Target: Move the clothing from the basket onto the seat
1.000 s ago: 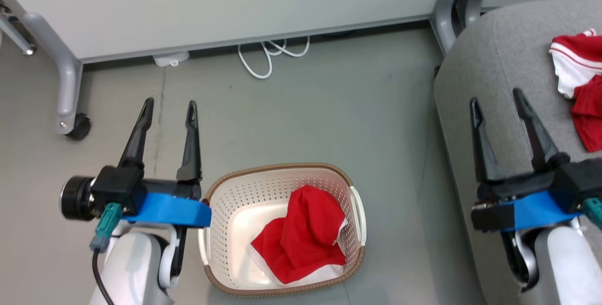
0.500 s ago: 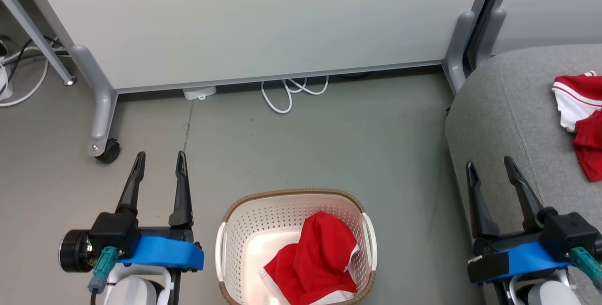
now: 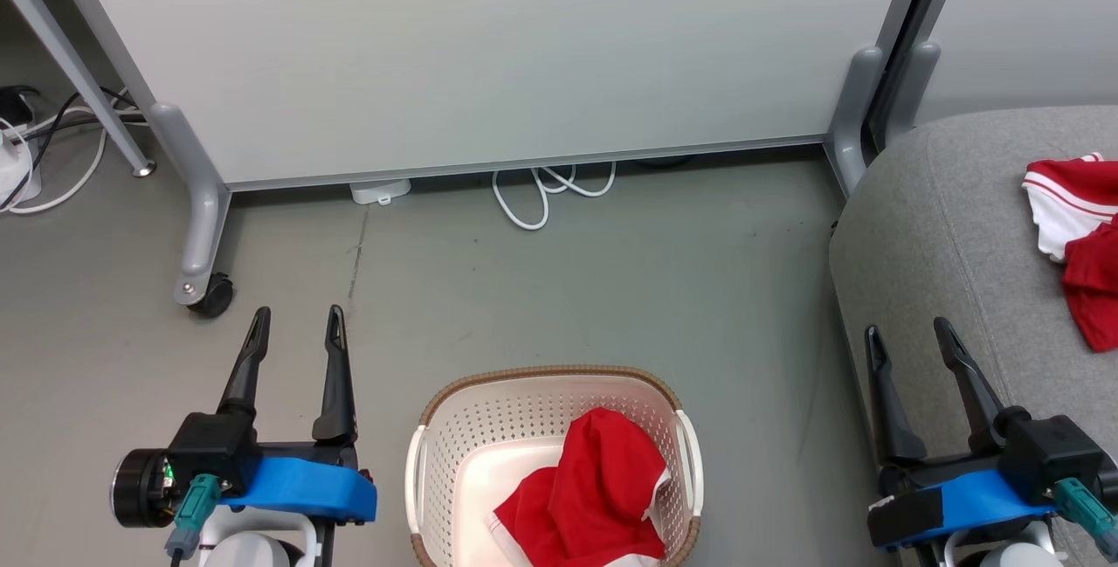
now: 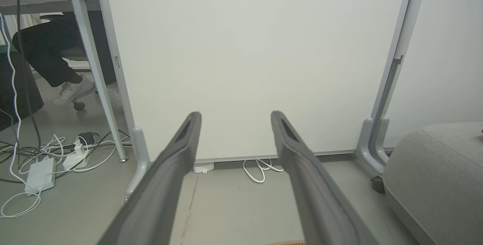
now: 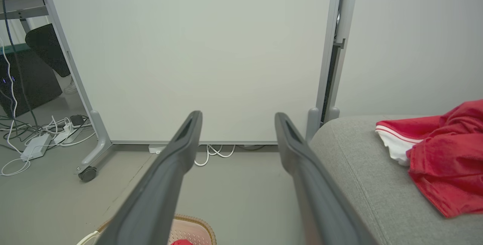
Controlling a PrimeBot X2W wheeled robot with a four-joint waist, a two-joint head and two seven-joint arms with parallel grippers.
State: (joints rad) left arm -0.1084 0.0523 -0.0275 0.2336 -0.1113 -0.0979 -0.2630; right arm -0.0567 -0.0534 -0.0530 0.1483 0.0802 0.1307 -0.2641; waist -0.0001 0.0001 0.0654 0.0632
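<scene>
A red garment [image 3: 590, 497] lies crumpled in the cream basket [image 3: 454, 427], which stands on the floor at the bottom middle of the head view. A second red garment with white stripe trim [image 3: 1076, 235] rests on the grey seat [image 3: 943, 226] at the right, and shows again [image 5: 437, 154] on the seat [image 5: 362, 177] in the right wrist view. My left gripper [image 3: 297, 327] hangs open and empty left of the basket. My right gripper [image 3: 908, 335] is open and empty over the seat's left edge. A sliver of the basket rim [image 5: 196, 228] peeks between the right fingers.
A white partition panel [image 3: 489, 51] on grey wheeled legs [image 3: 205, 226] stands behind the basket. White cables [image 3: 546, 191] lie at its foot, more cables and a power strip [image 4: 37, 173] to the left. A seated person's leg and shoe [image 4: 71, 90] show beyond a table leg.
The head camera has tilted up, so basket, grippers and seat sit lower in the picture. Both grippers stay open and empty; the garments have not moved.
</scene>
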